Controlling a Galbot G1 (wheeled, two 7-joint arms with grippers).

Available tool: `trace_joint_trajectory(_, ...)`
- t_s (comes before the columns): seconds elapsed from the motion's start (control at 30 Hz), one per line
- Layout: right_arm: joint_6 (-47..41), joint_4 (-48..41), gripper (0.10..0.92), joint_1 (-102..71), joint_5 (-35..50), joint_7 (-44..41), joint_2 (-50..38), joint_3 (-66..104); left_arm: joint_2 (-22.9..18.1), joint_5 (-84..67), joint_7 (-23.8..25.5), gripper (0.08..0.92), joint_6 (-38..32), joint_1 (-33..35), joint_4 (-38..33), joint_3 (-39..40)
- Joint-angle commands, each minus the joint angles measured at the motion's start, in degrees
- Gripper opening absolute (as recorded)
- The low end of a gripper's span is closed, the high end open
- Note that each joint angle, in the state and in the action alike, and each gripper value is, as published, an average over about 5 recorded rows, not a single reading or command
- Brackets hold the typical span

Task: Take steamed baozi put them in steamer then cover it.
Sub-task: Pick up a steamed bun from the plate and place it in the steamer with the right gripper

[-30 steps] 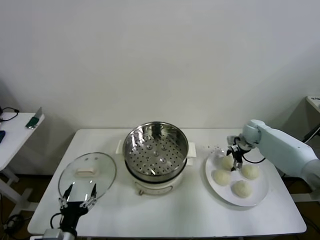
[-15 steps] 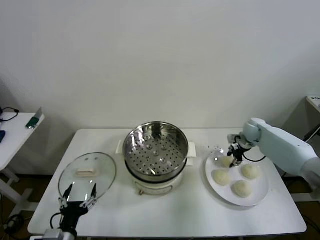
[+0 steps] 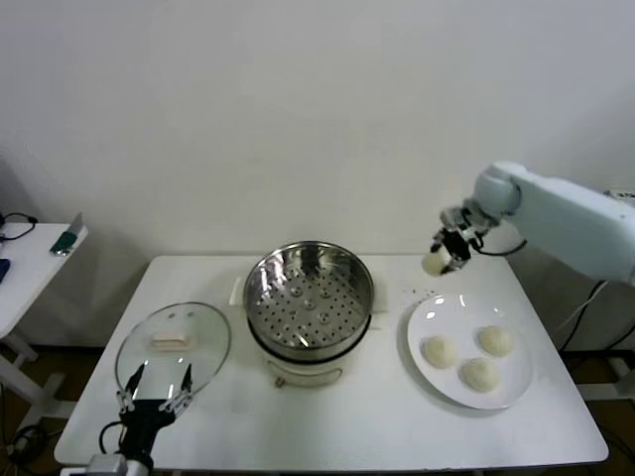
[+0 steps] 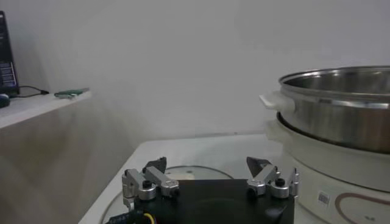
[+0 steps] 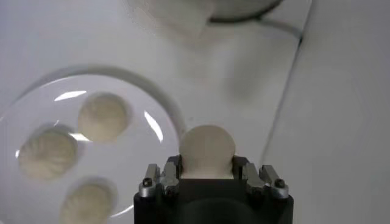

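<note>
The right gripper (image 3: 444,254) has lifted one baozi (image 3: 434,263) clear of the plate (image 3: 427,319), pinching it. The left gripper (image 3: 155,388) waits spread. A soft pinch could drop it short of the steamer (image 3: 309,297).

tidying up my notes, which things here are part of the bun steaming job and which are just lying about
Job: baozi in right gripper, three baozi on plate, steamer, cover, open left gripper.
Lying about: side table, green item.

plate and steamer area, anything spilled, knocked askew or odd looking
Only a few small dark specks on the table by the plate's back left edge stand out. Three baozi sit on the plate, the fourth baozi is gripped in the right pincer, the steamer stands upright, and the cover lies flat beside it.
</note>
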Motion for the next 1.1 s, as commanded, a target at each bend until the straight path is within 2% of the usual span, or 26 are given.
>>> trace_joint_trajectory(0.03,6.8,15.0,0.551,15.9,2.9,-0.1,3.3,-7.7,-0.1,0.1,0.0,0.823,0.0,0.0,-0.1,0.0)
trace_joint_trajectory(0.17,9.3,19.9,0.551,13.2,-1.3,2.3,8.2,-6.5,-0.2,0.3,0.1,0.823,0.1,0.1,-0.4,0.2)
trace_joint_trajectory(0.3,13.7,18.6,0.551,7.6,-9.2,5.0,12.8,-5.5,-0.3,0.6,0.1,0.823,0.1,0.2,-0.7,0.2)
trace_joint_trajectory(0.47,18.5,11.3,0.551,-0.6,-19.9,8.7,17.1,-4.6,-0.6,0.8,0.1,0.823,0.1,0.4,-1.0,0.2)
trace_joint_trajectory(0.67,22.9,0.0,0.551,-10.1,-28.5,12.1,20.7,-0.8,-0.7,0.8,0.1,0.823,0.1,0.5,-1.3,0.1)
trace_joint_trajectory(1.1,27.6,-15.8,0.551,-16.4,-34.3,14.3,27.2,5.0,-0.7,0.7,0.1,0.823,0.1,0.2,-0.9,0.0)
